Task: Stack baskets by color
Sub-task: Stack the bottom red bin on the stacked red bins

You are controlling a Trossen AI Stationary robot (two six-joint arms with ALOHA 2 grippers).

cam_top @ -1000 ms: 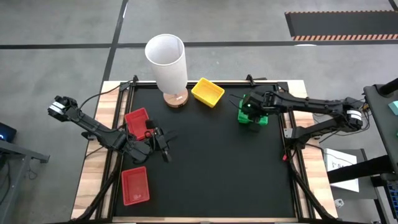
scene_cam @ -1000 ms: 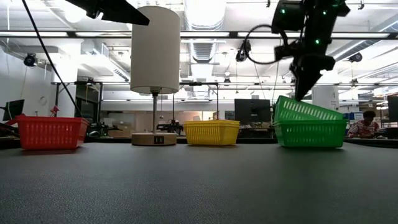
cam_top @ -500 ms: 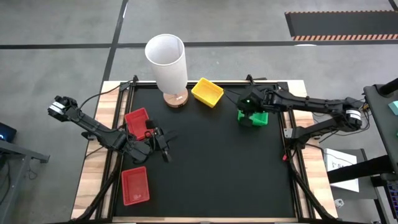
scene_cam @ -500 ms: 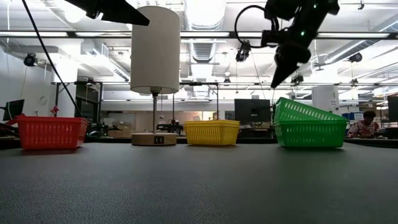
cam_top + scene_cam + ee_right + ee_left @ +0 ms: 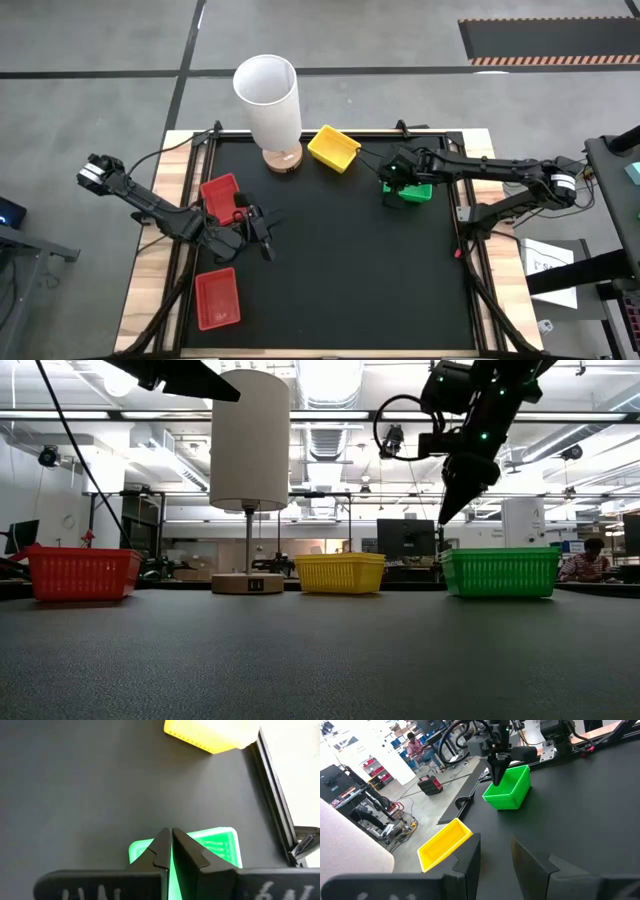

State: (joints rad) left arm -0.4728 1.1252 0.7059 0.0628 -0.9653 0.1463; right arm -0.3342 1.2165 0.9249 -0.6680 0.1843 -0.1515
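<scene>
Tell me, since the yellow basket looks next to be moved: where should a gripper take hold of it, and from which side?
Probably grip one long wall of the yellow basket, one finger inside and one outside, coming straight down from above. It sits upright with its open top up and its thin rim exposed, apart from the lamp base. The wall facing the table's middle looks easiest for the right gripper, now shut above the green basket stack.

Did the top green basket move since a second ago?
Yes. The top green basket was tilted on the one beneath; now it sits level and nested, judged against the yellow basket beside it. The shut right gripper hovers above.
</scene>
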